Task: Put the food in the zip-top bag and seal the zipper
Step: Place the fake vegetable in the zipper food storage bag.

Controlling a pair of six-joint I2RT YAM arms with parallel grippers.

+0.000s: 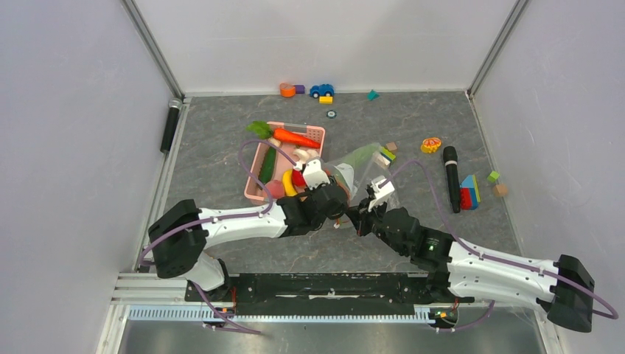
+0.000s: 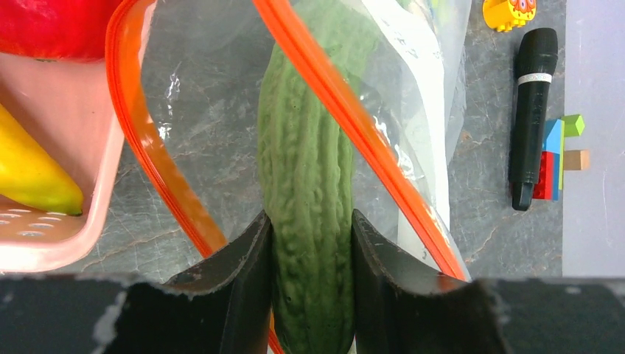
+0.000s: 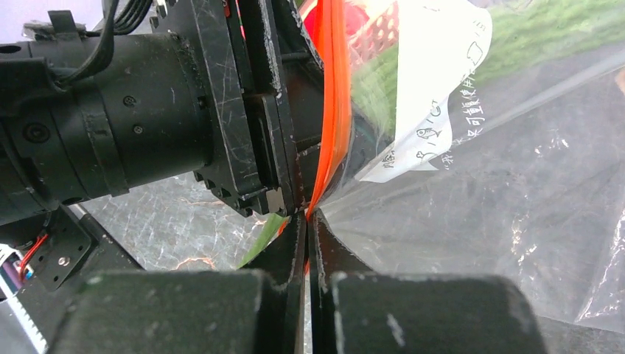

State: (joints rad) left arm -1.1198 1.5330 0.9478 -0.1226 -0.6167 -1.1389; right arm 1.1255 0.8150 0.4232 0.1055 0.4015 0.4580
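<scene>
One cucumber (image 2: 306,199) is halfway into the zip-top bag (image 1: 361,166) right now, front end already past the orange zipper (image 2: 346,103) and showing through the clear plastic. The bag lies on the table (image 1: 221,125) just right of the pink basket (image 1: 254,173), which has the rest of the food in it: carrot (image 1: 295,137), banana (image 2: 33,177), tomato (image 2: 51,26) and another cucumber.

Left gripper (image 2: 308,243) has its jaws pinching the cucumber's back half, fingers on both sides. Right gripper (image 3: 306,243) has its jaws pressed together on the zipper edge, holding the mouth up and open.

What worries me: the mouth is a pretty narrow loop and the left fingers are wider than the cucumber. Push deeper and they'd probably catch the zipper and drag the whole bag along. Also that right pinch is on a thin slippery strip, so if it slides off the mouth could flop shut on the cucumber. Letting go too early might leave it sticking out, and then the zipper won't close.
</scene>
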